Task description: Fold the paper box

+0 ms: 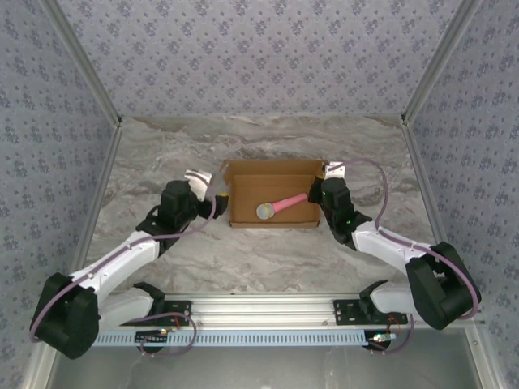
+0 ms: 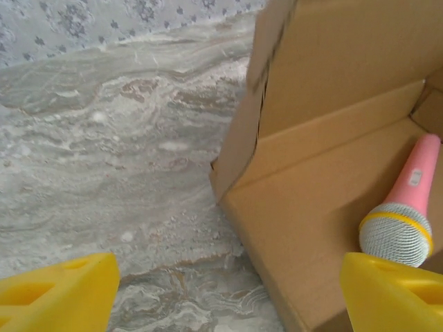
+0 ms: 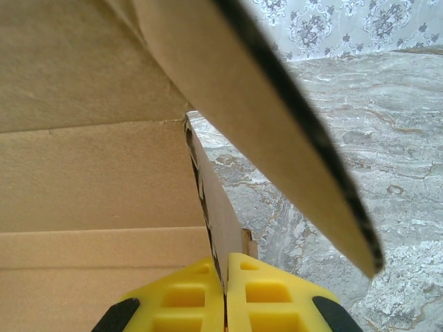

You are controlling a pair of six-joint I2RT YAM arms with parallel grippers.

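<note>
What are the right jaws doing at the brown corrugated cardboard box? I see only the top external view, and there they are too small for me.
Observer: In the right wrist view the right jaws are shut on the thin side wall of the brown corrugated cardboard box.
Operator: And the left jaws?
Observer: Open wide in the left wrist view, gripping nothing; the box's edge lies between them.
Operator: What lies inside?
Observer: A pink toy microphone; its grey mesh head has a yellow ring.

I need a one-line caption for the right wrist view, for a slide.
Right end effector shut on an upright wall of the paper box, a flap slanting overhead, marble table beyond.
</note>
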